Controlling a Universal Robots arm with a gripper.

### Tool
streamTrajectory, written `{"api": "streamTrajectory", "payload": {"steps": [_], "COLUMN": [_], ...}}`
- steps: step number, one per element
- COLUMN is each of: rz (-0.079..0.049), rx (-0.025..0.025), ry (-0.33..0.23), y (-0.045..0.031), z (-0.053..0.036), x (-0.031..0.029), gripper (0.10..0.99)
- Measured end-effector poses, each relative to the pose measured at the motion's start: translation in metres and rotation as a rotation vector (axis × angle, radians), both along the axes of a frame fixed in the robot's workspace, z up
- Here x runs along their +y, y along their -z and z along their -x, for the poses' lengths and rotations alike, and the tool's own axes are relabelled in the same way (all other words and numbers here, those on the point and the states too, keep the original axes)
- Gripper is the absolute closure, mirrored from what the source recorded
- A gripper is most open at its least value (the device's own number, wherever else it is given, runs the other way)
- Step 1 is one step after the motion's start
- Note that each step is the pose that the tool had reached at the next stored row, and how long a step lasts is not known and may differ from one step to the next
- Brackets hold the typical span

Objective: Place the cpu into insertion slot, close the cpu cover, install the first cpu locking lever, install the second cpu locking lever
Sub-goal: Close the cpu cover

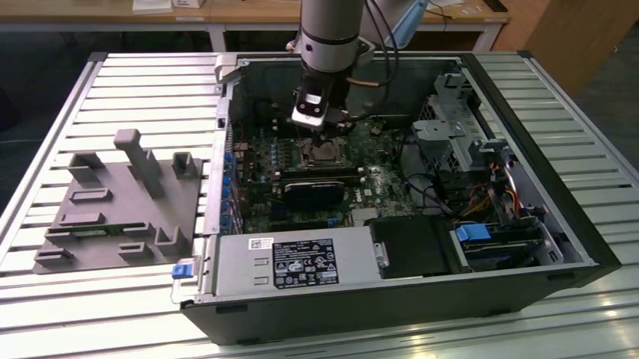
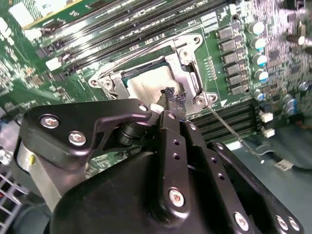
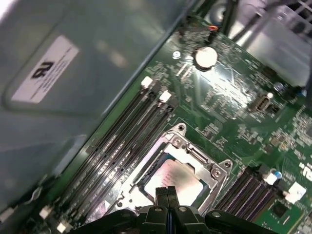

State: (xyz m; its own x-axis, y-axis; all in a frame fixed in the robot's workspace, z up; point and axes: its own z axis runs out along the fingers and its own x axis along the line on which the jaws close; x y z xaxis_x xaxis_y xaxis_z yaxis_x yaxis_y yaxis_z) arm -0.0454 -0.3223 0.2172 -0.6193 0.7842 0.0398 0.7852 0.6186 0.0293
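While the empty gripper (image 2: 174,97), pinched closed, sits over the cpu (image 2: 144,87), the cpu cover (image 2: 187,54) likely needs square, gentle pressure.

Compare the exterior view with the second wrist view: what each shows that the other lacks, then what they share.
Exterior view: the grey metal power supply box and, at the exterior view's left, a grey moulded fixture. Second wrist view: a thin silvery wire lever. Both: the dark-fingered tool, shut, over the square grey-topped cpu framed by the silvery metal cpu cover.

Closed gripper (image 3: 166,191) over the socketed cpu (image 3: 175,178)
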Motion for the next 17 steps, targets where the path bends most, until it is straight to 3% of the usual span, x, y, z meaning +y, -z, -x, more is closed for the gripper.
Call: {"api": "streamTrajectory", "payload": {"steps": [17], "rz": [0.0], "rx": [0.0], "ry": [-0.31], "y": [0.0008], "z": [0.0], "x": [0.0], "gripper": [0.984]}}
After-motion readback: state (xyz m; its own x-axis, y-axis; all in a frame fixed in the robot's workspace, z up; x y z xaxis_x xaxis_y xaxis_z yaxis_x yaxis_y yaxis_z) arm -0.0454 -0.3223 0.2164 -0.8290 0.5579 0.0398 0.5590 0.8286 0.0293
